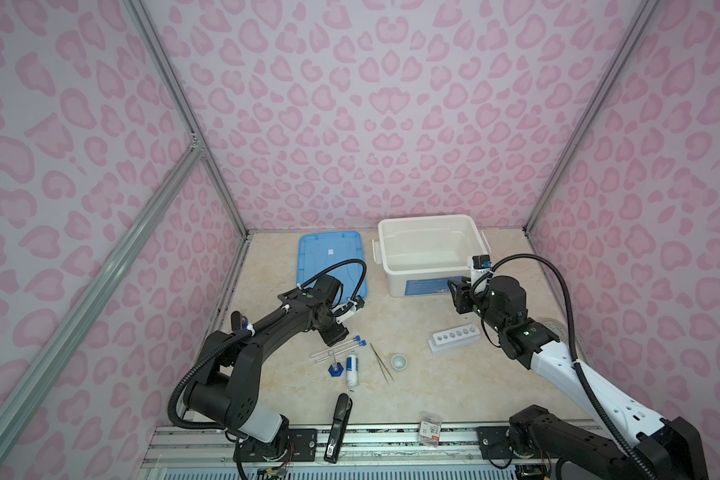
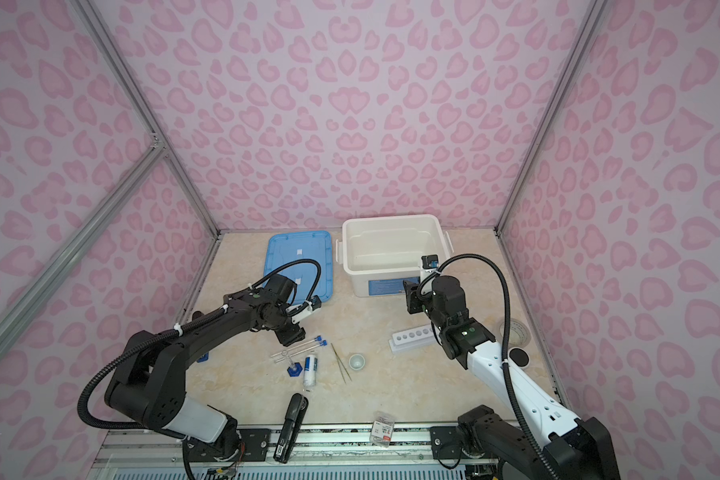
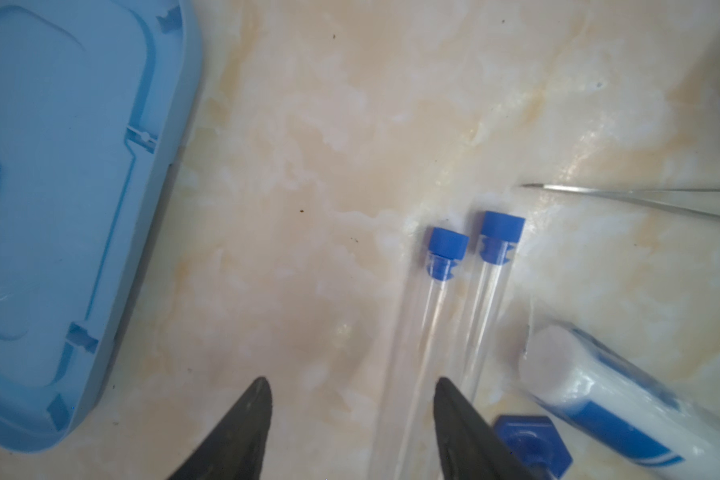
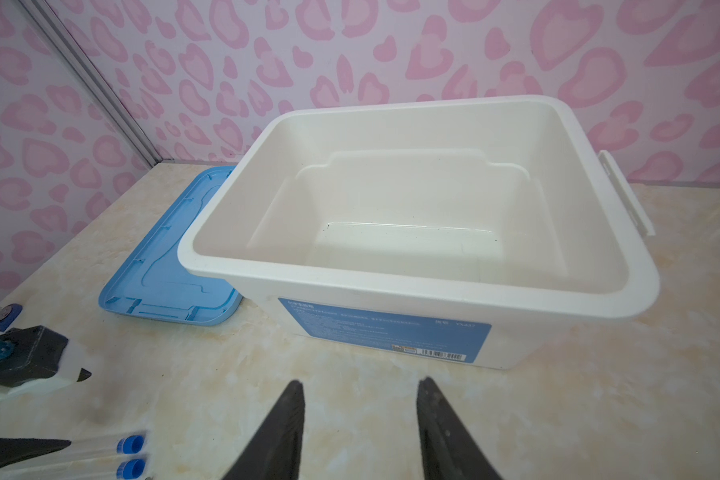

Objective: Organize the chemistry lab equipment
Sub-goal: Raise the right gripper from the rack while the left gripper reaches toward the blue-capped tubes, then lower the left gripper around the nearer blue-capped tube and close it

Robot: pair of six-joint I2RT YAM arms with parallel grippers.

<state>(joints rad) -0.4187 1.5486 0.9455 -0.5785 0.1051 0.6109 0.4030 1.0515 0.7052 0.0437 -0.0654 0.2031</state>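
the left gripper [image 3: 350,382] is seen with its jaws apart and nothing clamped. it is held over the tubes [image 3: 489,291], on the near side of the bin [image 1: 429,219] and toward that side of the bin where the lid [image 1: 329,253] is laid flat. one tube's clear body is seen running through the gap, close by one jaw; whether it is touched cannot be told. the right gripper [image 4: 361,382] is likewise spread and empty, held just before the bin's labelled wall.

nothing is judged done yet. the bin is bare inside, and the rack [image 1: 454,337], set before the bin, is shown with all six holes empty. left to be sorted, all farther from the bin than the rack, are the tubes, the cylinder [image 1: 334,365], the bottle [image 1: 352,369], the tweezers [image 1: 381,361] and the cup [image 1: 399,361]. a first pick, of a tube, is judged to be in hand.

the rack and the cup are shown only in the top views. the bin's inside is given from close only in the right wrist view. how the jaw gap lies against the tubes is shown only in the left wrist view, where neither bin nor rack is taken in.
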